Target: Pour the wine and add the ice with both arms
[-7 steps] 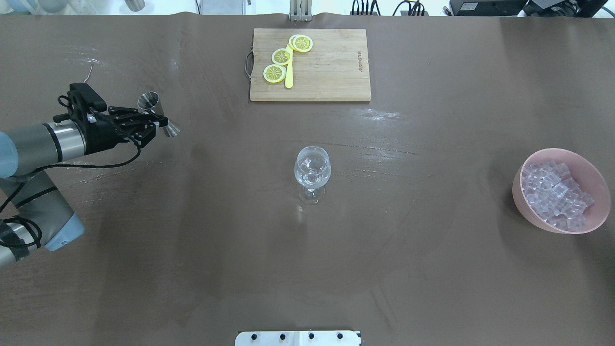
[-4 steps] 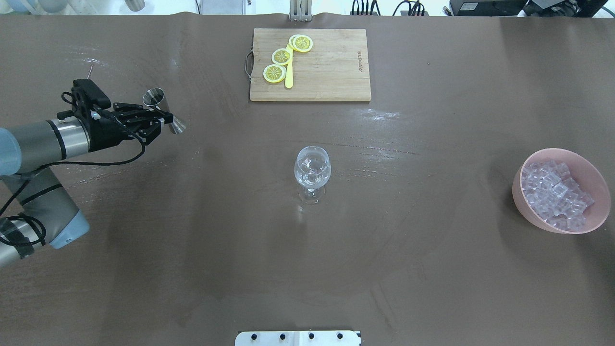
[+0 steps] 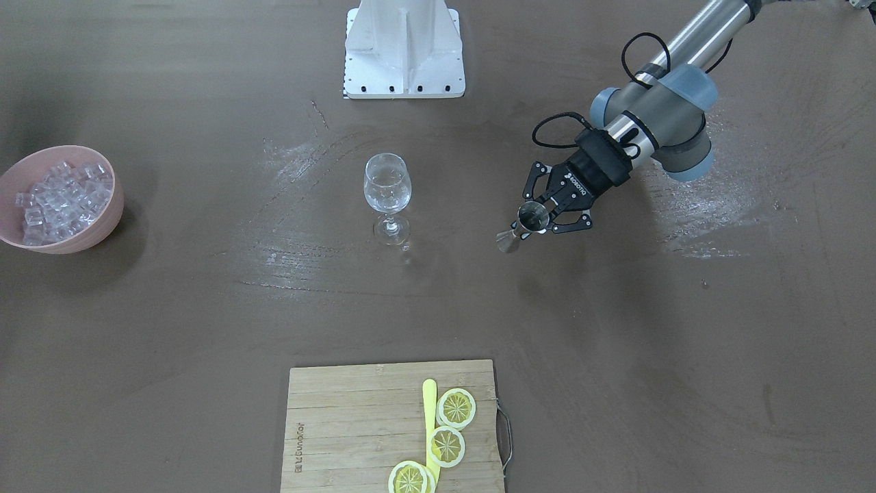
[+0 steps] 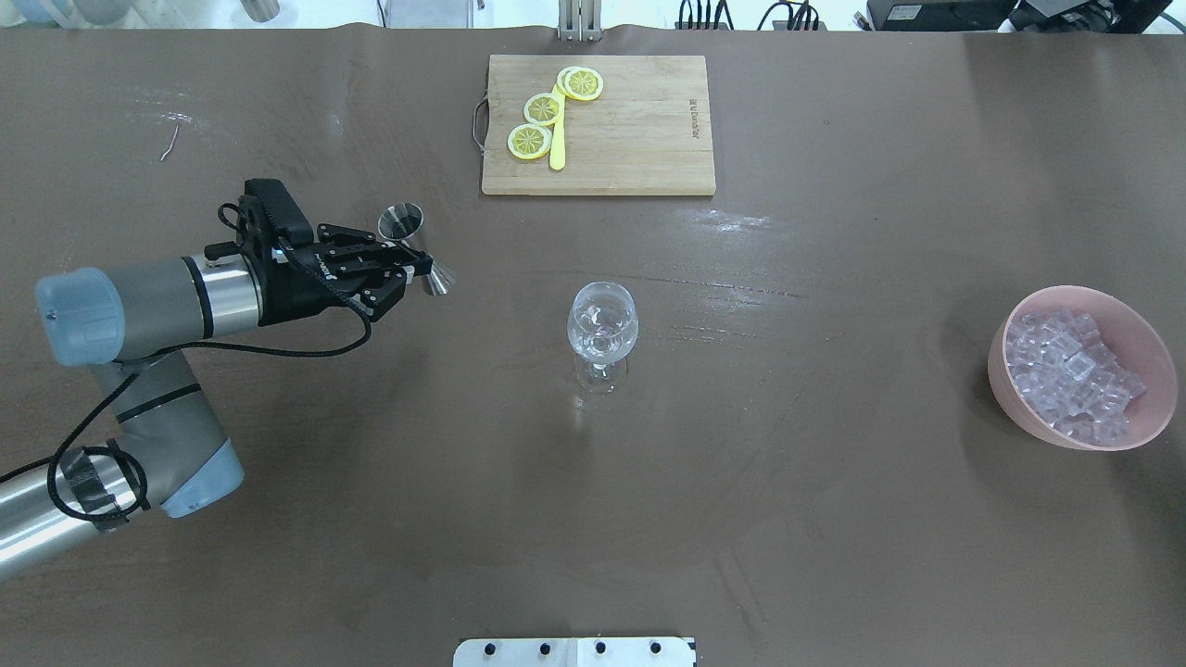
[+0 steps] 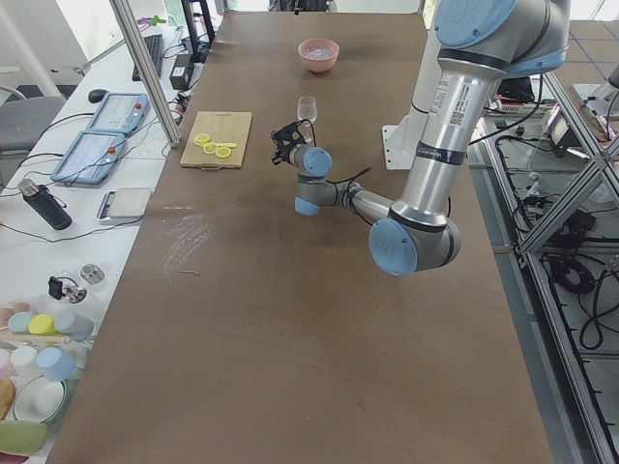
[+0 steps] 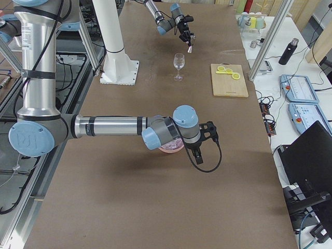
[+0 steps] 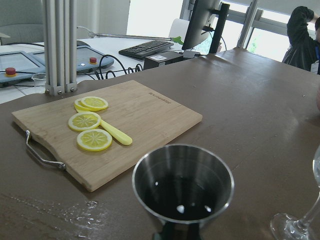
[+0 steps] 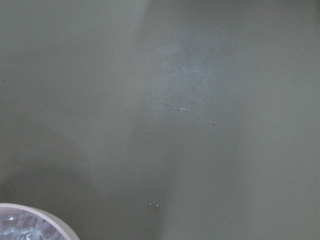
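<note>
My left gripper (image 4: pixel 408 267) is shut on a steel jigger (image 4: pixel 401 222), held upright above the table, left of the wine glass (image 4: pixel 602 322). The left wrist view shows the dark inside of the jigger (image 7: pixel 183 182), and the glass's foot (image 7: pixel 299 222) at lower right. The stemmed glass stands upright mid-table and looks empty. The ice (image 4: pixel 1066 371) fills a pink bowl (image 4: pixel 999 361) at the far right. My right gripper (image 6: pixel 199 153) shows only in the exterior right view, near the bowl, and it is open. The right wrist view catches the bowl's rim (image 8: pixel 35 212).
A wooden cutting board (image 4: pixel 630 130) with lemon slices (image 4: pixel 542 109) and a yellow knife lies at the table's far side. The white pedestal base (image 3: pixel 404 48) stands at the robot's edge. Monitors, cables and a seated person lie beyond the table.
My left arm has carried the jigger rightward and slightly nearer, closing much of the gap to the wine glass. The glass and bowl have not moved.
</note>
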Controlling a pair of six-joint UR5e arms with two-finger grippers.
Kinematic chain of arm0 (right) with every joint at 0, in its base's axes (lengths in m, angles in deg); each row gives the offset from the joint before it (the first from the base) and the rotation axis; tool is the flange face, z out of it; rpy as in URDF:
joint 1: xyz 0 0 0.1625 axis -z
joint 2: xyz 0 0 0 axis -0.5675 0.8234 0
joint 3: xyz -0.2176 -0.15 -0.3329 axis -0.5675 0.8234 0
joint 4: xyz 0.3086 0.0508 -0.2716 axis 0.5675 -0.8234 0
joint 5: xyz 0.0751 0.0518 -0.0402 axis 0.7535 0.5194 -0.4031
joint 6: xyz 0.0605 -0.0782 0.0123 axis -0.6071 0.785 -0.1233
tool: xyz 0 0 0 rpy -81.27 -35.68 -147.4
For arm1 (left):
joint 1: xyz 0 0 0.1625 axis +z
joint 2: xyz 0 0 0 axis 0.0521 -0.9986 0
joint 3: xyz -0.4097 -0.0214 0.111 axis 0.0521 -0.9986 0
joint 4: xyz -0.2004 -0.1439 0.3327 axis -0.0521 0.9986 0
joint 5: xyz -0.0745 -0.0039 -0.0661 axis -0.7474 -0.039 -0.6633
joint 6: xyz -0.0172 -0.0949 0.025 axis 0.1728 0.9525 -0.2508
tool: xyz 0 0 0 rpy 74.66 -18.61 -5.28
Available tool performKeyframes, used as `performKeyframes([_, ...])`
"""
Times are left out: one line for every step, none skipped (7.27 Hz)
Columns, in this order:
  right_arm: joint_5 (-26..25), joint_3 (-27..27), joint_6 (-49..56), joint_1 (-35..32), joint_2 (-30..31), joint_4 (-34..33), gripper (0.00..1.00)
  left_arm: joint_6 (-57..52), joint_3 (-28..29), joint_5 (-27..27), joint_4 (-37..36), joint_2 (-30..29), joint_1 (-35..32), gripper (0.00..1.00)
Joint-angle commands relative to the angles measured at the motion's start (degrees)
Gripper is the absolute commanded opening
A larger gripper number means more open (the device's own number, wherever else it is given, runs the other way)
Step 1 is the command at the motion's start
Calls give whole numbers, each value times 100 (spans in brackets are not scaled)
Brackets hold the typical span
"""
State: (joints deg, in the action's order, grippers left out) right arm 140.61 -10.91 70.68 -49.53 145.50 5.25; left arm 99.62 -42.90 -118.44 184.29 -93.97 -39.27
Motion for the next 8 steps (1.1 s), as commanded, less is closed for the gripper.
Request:
performKeyframes([-7, 8, -1, 0, 18, 0, 100, -311, -674, 24, -1013, -5, 138, 0])
performKeyframes([2, 8, -10, 0, 35, 0, 100, -548, -1050, 24, -1670, -14, 156, 0])
performKeyframes([2, 17, -10, 0, 44, 0, 100, -602, -1532, 42, -2433, -5, 235, 0])
performKeyframes([2, 17, -10, 0, 62, 0, 100, -603, -1885, 51, -3085, -22, 288, 0])
performKeyframes([-7, 17, -10, 0, 62, 0, 100, -603, -2045, 94, -3483, -101, 375, 0])
performKeyframes([-7, 17, -10, 0, 62, 0, 100, -637, -2082, 356, -3809, -189, 602, 0])
performKeyframes([-7, 17, -10, 0, 62, 0, 100, -977, -2221, 628, -4395, -459, 752, 0])
performKeyframes([-7, 17, -10, 0, 62, 0, 100, -1024, -2640, 718, -5314, -619, 963, 0])
